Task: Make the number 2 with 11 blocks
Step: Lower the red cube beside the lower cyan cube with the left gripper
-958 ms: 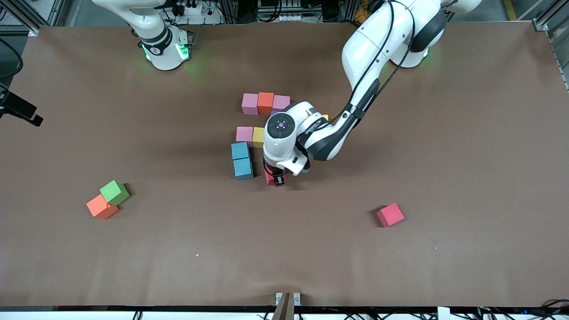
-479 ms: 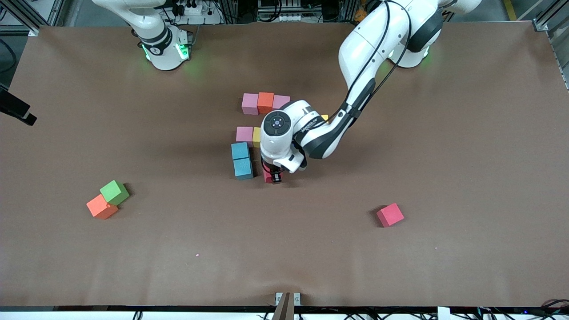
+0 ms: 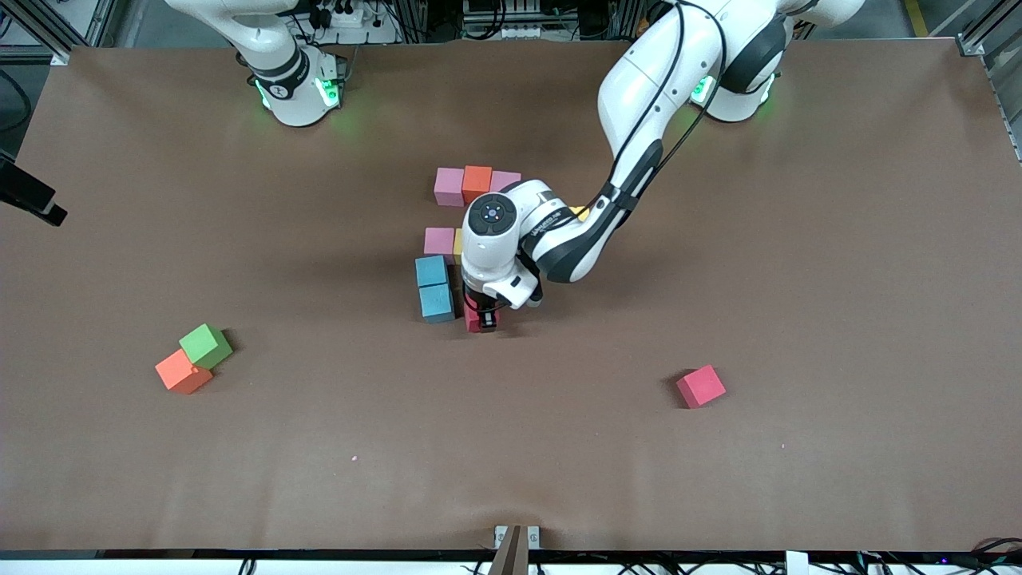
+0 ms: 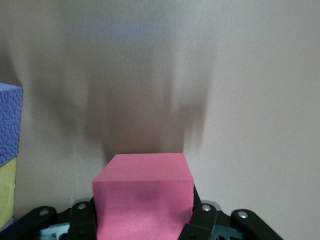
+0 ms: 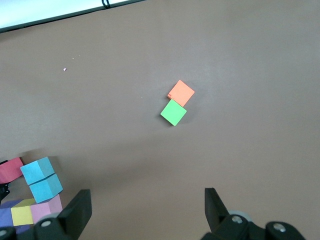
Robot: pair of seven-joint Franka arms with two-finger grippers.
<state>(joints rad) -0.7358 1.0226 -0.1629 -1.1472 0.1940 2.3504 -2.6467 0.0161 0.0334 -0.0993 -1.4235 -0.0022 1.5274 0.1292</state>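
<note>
My left gripper is shut on a red block, low at the table right beside the nearer of two light blue blocks. In the left wrist view the red block fills the space between the jaws. Farther from the camera lie a pink block with a yellow block, then a row of pink, orange and pink; the arm hides the rest. Another red block lies alone toward the left arm's end. My right gripper hangs open and empty high over the table.
An orange block and a green cube touch each other toward the right arm's end, also in the right wrist view as the orange block and green cube. A purple block sits at the left wrist view's edge.
My left gripper has slid the red block a little toward the right arm's end, closing on the light blue blocks. The right arm has not moved.
</note>
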